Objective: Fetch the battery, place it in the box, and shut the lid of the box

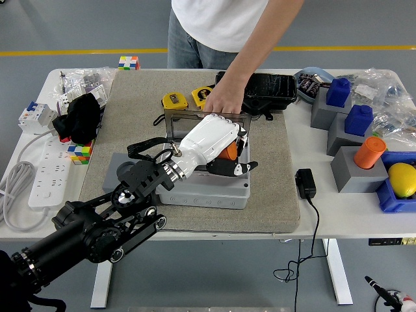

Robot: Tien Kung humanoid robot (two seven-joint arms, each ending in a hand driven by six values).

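the robot's left hand [211, 146], white-shelled with black fingertips, hangs over the open grey box [205, 185] on the felt mat [130, 130]. its fingers are curled around an orange battery [229, 151], which shows only as a small patch under the palm, just above the inside of the box. the black left arm [97, 227] runs in from the lower left corner and hides the box's left end. the right hand is partly in view at the lower right corner.

the box's lid [175, 120] stands upright at the back edge, and a person's hand [224, 101] reaches down from the far side and rests on the top rim of that lid. the robot's knuckles are close below the person's fingers, so the two hands crowd the same space over the box.

behind the lid lie two yellow tape measures [174, 100] and a black case [270, 88]. left of the mat are a black cloth bundle [83, 117], a small colour cube [80, 153], a white power strip [49, 179] and a bag of small parts [88, 81]; another colour cube [129, 62] sits at the far edge. right of the mat a black power adapter [305, 183] lies with its cable running over the table's near edge. further right stand grey blocks [354, 170] carrying blue pieces [338, 91] and an orange cylinder [369, 153], and a yellow ball [403, 179] sits in a blue tray [393, 201].
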